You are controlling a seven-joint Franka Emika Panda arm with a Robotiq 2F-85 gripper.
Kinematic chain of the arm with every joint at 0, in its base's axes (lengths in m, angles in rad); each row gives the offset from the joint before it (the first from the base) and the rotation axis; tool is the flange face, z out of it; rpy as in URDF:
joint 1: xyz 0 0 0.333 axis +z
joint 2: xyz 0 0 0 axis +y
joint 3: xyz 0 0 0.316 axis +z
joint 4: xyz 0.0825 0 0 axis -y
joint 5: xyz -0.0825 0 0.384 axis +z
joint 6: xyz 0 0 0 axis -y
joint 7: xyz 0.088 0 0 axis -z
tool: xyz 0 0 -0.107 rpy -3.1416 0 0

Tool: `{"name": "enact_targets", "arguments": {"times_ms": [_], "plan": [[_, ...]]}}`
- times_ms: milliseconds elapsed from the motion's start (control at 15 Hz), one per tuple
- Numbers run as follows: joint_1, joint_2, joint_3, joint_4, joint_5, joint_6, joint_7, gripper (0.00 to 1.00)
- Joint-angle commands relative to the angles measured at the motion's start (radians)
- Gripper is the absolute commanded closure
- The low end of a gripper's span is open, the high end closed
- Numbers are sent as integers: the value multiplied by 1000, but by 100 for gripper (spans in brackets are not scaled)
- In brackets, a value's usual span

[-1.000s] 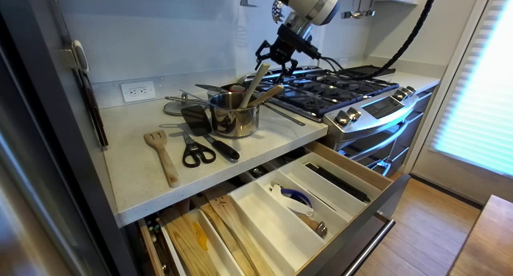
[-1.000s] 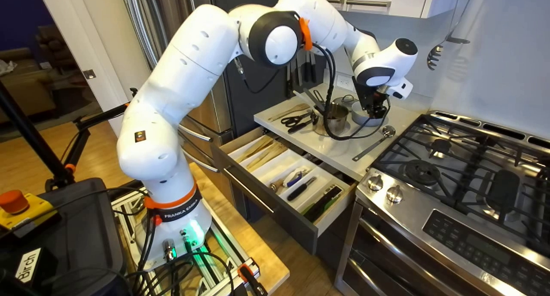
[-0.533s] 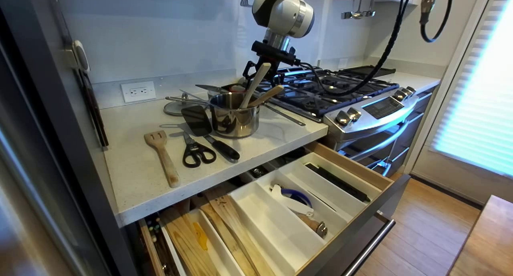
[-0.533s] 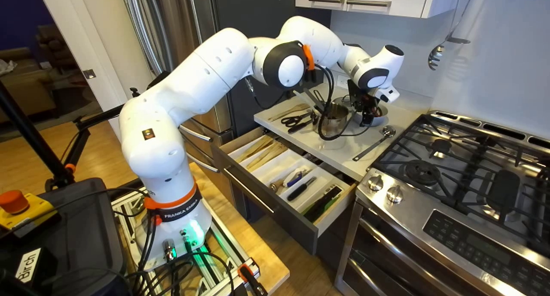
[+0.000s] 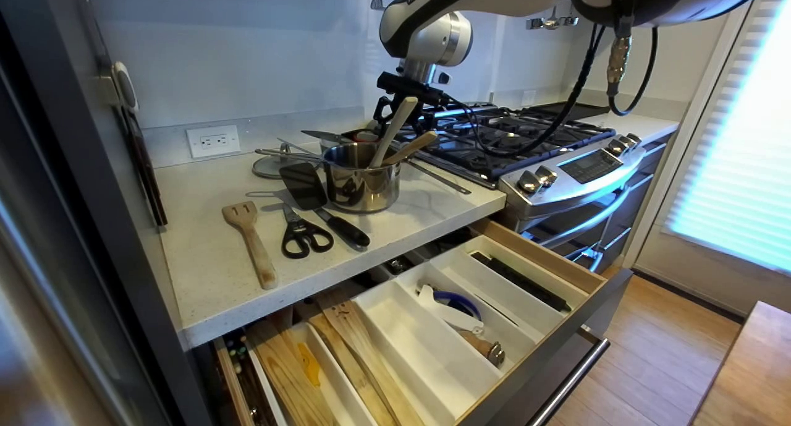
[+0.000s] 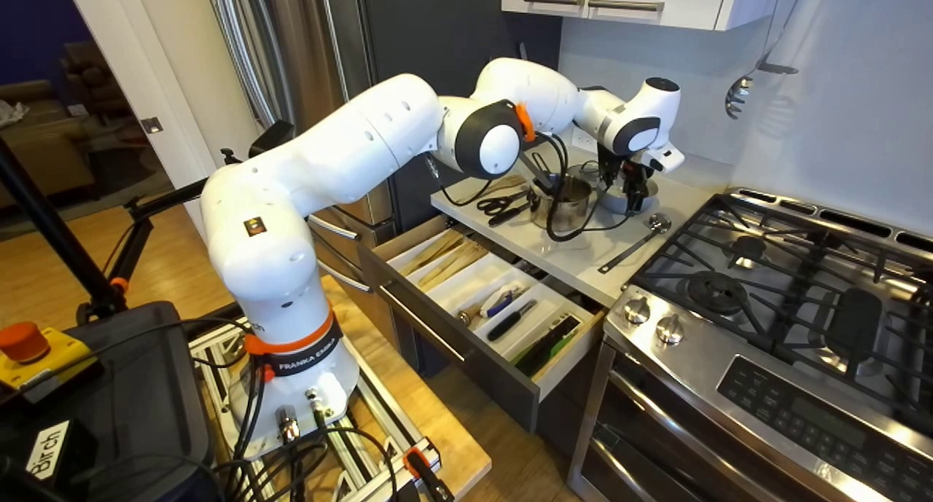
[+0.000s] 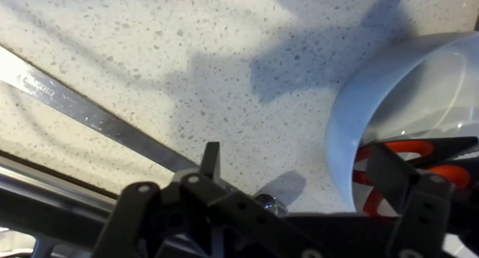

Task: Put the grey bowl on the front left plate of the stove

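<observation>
Two fingers [image 7: 211, 158] stand parted at the bowl [image 7: 346, 119], scissors [image 7: 426, 147] inside, we think; in an exterior view, pot [image 6: 576, 208] at its nine o'clock, spoon [image 6: 630, 248] at six.

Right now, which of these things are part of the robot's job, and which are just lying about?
For the job:
grey bowl
stove
front left plate
open end effector

Just lying about:
wooden spatula
black-handled scissors
black turner
long-handled metal utensil
metal pot
red-and-black item inside the bowl

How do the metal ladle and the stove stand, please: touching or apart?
Apart: in an exterior view, a strip of countertop shows between the metal ladle and the stove.
</observation>
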Motion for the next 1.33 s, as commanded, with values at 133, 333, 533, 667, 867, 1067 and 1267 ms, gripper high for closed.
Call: {"name": "enact_targets", "arguments": {"times_ms": [133,333,533,667,867,1067,1267], "plan": [[11,7,-10,8,-8,18,17,0],[27,36,-13,34,-9,55,36,0],[52,61,-37,46,-25,98,77,5],[57,83,-40,63,-60,123,112,13],[64,117,-51,86,-99,152,149,27],[64,135,-55,109,-126,163,166,30],[68,132,-74,115,-114,160,164,26]]}}
